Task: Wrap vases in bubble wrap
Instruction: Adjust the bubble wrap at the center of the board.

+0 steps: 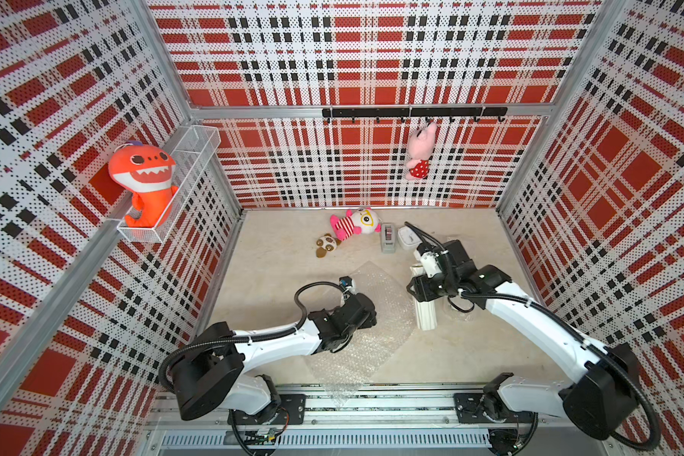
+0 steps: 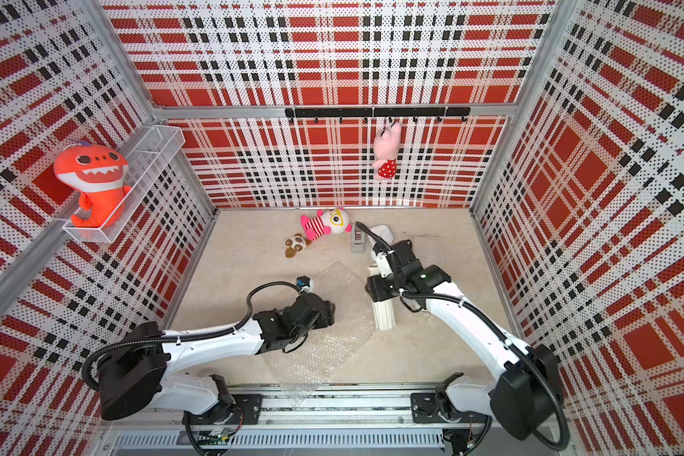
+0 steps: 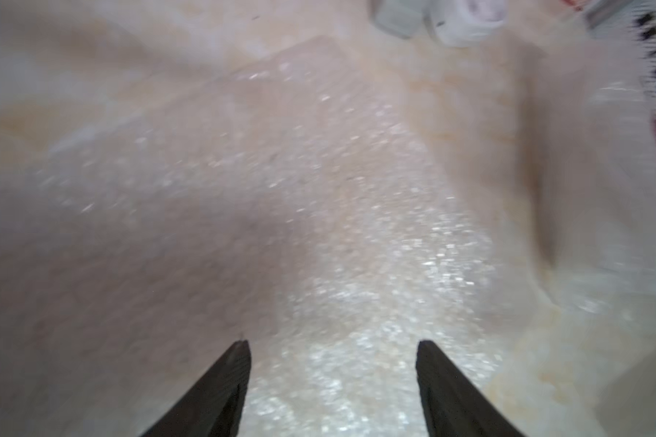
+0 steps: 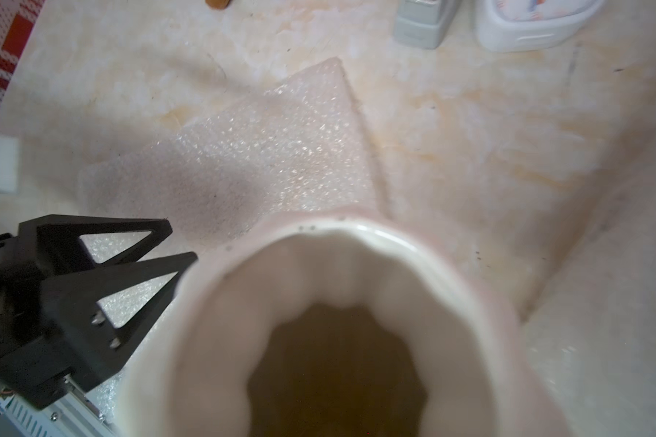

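A white ribbed vase (image 1: pixel 426 316) (image 2: pixel 384 316) is held slanted in the air at the right edge of a bubble wrap sheet (image 1: pixel 376 339) (image 2: pixel 332 347) spread over the middle of the floor. My right gripper (image 1: pixel 421 290) (image 2: pixel 378 290) is shut around the vase's upper part. The right wrist view looks straight into the vase's scalloped mouth (image 4: pixel 356 265), and the fingers are hidden there. My left gripper (image 1: pixel 372 316) (image 2: pixel 329 312) (image 3: pixel 332 342) (image 4: pixel 182 240) hovers open just over the bubble wrap (image 3: pixel 319 227) (image 4: pixel 262 159), its tips close beside the vase, holding nothing.
A grey tape dispenser (image 1: pixel 387 238) and a white square clock (image 1: pixel 408 237) stand behind the vase. Two plush toys (image 1: pixel 354 225) (image 1: pixel 326 244) lie near the back wall. An orange shark (image 1: pixel 147 181) sits in a wall basket, and a pink plush (image 1: pixel 421 154) hangs from the hook rail.
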`<state>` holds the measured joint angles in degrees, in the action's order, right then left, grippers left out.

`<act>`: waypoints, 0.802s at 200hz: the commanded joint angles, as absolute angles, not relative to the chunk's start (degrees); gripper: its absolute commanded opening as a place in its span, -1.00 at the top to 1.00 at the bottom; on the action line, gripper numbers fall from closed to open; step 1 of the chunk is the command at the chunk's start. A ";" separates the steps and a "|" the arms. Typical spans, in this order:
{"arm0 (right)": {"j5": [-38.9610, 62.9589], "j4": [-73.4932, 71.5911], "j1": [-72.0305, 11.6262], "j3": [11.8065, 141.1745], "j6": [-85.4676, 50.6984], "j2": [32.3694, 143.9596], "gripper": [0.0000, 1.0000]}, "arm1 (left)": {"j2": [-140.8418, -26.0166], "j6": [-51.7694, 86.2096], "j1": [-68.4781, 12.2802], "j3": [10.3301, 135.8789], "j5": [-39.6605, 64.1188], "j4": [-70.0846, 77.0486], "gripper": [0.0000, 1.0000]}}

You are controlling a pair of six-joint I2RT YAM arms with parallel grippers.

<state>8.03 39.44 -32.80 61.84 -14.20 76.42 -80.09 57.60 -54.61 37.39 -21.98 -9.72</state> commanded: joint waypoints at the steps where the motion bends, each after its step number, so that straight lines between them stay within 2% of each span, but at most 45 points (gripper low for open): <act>1: 7.84 33.41 -36.01 65.35 -13.28 80.43 0.86 | -79.13 67.23 -52.07 33.14 -24.52 -15.31 -0.44; 58: 5.24 26.45 -36.69 67.29 -10.81 91.45 0.89 | -80.50 62.96 -45.35 27.93 -23.38 -7.27 -0.40; 98: 5.39 26.74 -36.70 67.11 -10.03 96.42 0.90 | -83.17 52.55 -41.58 28.24 -20.16 0.00 -0.37; 133: 5.08 26.80 -36.96 61.67 -13.68 92.67 0.90 | -84.82 42.60 -39.46 31.29 -18.85 2.23 -0.36; 160: 7.88 25.05 -38.72 57.25 -20.43 89.20 0.89 | -87.49 34.16 -39.83 34.19 -11.36 8.43 -0.33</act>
<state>5.50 24.91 -36.75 60.84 -14.48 92.25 -85.01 44.42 -39.77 31.07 -18.22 2.57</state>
